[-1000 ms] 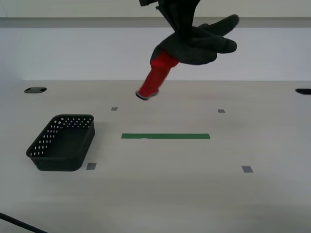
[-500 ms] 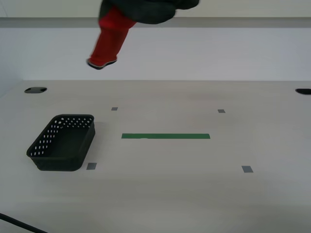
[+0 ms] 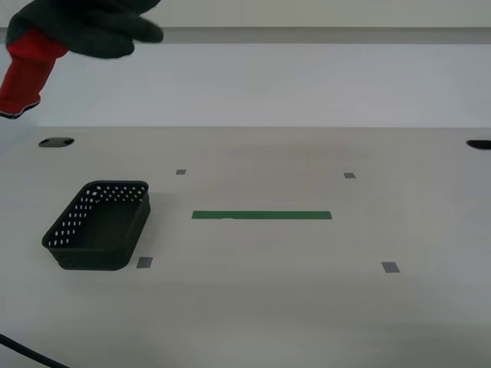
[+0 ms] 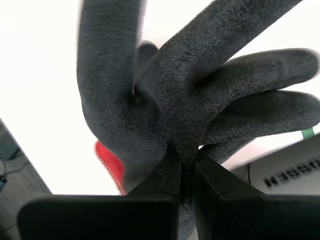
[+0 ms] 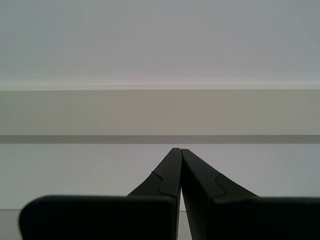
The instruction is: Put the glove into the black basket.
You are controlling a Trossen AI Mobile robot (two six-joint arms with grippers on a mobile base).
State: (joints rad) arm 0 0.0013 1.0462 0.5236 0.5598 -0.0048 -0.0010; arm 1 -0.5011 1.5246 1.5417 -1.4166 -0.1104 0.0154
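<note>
The glove (image 3: 84, 31), dark grey with a red cuff (image 3: 23, 77), hangs in the air at the exterior view's top left, above and behind the black basket (image 3: 100, 226). My second gripper (image 4: 186, 165) is shut on the glove (image 4: 165, 100), whose fingers fill the second wrist view; the gripper itself is out of the exterior view. The basket sits empty on the table at the exterior view's left. My first gripper (image 5: 179, 150) is shut and empty, facing a white wall.
A green tape strip (image 3: 261, 215) lies on the light table (image 3: 307, 307) mid-view, with small grey markers (image 3: 390, 267) around it. Dark holes sit at the table's far corners (image 3: 55, 142). A black cable (image 3: 23, 353) crosses the near left corner.
The glove has been carried from above the table's middle to the exterior view's left and higher, now above the basket's side. The basket has not moved.
</note>
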